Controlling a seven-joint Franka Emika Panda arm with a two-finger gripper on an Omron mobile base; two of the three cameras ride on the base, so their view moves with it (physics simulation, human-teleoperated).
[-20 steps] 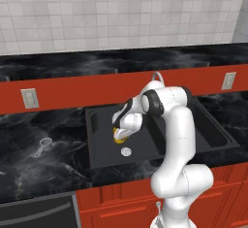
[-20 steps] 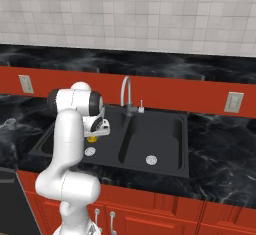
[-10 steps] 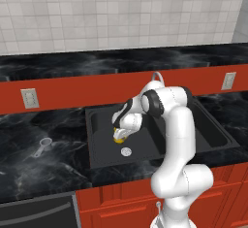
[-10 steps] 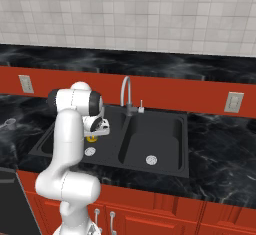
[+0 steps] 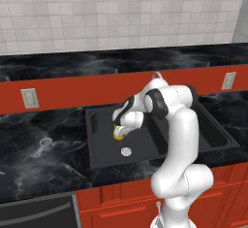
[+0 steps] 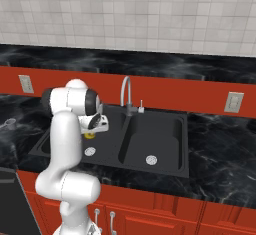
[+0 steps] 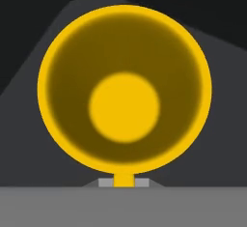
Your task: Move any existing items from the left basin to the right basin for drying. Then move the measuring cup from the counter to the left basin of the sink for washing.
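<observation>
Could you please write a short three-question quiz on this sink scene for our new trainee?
1. True or false: the yellow mug lies in the wider left basin.
2. The measuring cup rests on: A) the counter B) the right basin C) the faucet
3. Fill in: the gripper is shut on the mug's ____.

Key: 1 true; 2 A; 3 handle.

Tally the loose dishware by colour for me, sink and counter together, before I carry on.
Yellow: 1, the small bright yellow cylindrical mug in the wider matte black left basin, under the gripper.
Silvery-grey: 1, the tiny translucent round measuring cup with a long thin handle, on the glossy black marble-patterned counter.
Total: 2.
</observation>
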